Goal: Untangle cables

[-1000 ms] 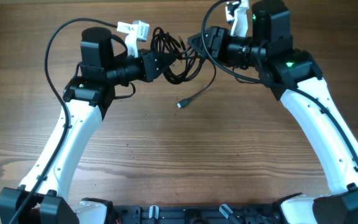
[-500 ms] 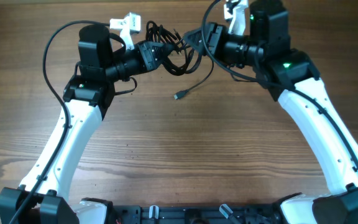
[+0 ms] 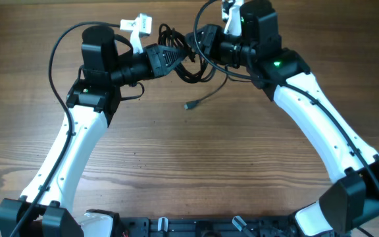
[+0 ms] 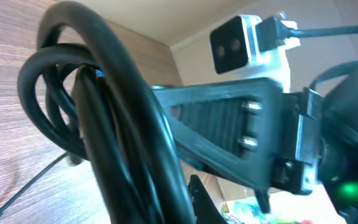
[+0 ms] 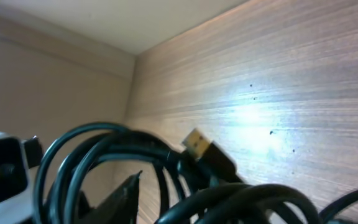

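The left fingers (image 3: pixel 168 56) are pressed together on the cables (image 3: pixel 191 64) at the far side of the table (image 3: pixel 209 164). In the left wrist view the thick black loops fill the foreground, curling up and over right in front of the lens. The right fingers (image 3: pixel 199 45) come in from the opposite side and sit right against the same bundle, close to the left pair. Whether they are apart or closed on a strand I cannot tell. The right wrist view shows only one dark fingertip (image 5: pixel 122 194) low among the loops.

Just past that tip a flat metal plug (image 5: pixel 197 144) sticks up from the tangle, its black cord bending down into the coils. One thin strand leaves the bundle toward the near side and ends in a small plug (image 3: pixel 187 105) hanging above the wood, well apart from both arms. Behind the bundle the grained table runs to a pale wall (image 5: pixel 73 37) — seen only in the wrist views.
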`<action>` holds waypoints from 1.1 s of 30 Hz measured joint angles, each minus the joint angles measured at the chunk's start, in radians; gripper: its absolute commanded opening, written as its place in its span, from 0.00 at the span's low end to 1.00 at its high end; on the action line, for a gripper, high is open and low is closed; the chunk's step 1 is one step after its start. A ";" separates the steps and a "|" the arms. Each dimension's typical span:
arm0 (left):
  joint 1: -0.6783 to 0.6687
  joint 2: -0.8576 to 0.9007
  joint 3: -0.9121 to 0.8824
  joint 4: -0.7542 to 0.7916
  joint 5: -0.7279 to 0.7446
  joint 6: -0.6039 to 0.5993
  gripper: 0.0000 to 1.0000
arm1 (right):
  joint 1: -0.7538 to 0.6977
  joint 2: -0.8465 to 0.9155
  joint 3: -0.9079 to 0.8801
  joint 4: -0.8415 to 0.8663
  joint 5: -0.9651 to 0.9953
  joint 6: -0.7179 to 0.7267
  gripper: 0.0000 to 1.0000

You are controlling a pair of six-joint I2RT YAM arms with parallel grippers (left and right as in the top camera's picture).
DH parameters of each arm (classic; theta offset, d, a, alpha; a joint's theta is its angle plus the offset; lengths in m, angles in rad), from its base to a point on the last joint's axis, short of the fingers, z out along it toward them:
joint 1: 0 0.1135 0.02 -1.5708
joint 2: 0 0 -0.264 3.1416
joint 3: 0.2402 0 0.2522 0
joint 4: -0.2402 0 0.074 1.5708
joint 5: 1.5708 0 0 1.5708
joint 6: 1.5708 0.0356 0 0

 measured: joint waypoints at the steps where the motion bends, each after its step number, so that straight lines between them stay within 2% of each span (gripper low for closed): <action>1: 0.000 0.000 0.000 0.000 0.005 0.000 0.04 | 0.000 0.002 0.000 0.013 0.000 0.006 0.04; 5: 0.000 0.000 0.001 -0.002 0.003 0.001 0.04 | 0.000 0.002 -0.001 0.067 -0.016 0.003 0.04; 8: 0.000 0.000 0.007 -0.073 -0.065 0.000 0.04 | -0.032 0.002 -0.001 0.065 -0.081 -0.002 0.04; 14: -0.028 -0.001 0.011 -0.237 -0.338 0.002 0.04 | -0.130 -0.061 -0.002 -0.155 -0.176 -0.073 0.04; 19: -0.059 -0.008 0.014 -0.245 -0.411 0.013 0.04 | -0.166 -0.177 -0.002 -0.365 -0.164 -0.173 0.04; 28: -0.080 -0.014 0.015 -0.259 -0.425 0.035 0.04 | -0.168 -0.293 0.000 -0.678 0.100 -0.270 0.04; 30: -0.055 -0.013 0.014 -0.264 -0.525 0.026 0.04 | -0.196 -0.315 0.000 -0.763 0.220 -0.284 0.04; 33: 0.012 -0.010 0.014 -0.264 -0.602 0.017 0.04 | -0.231 -0.333 0.000 -0.750 0.285 -0.322 0.04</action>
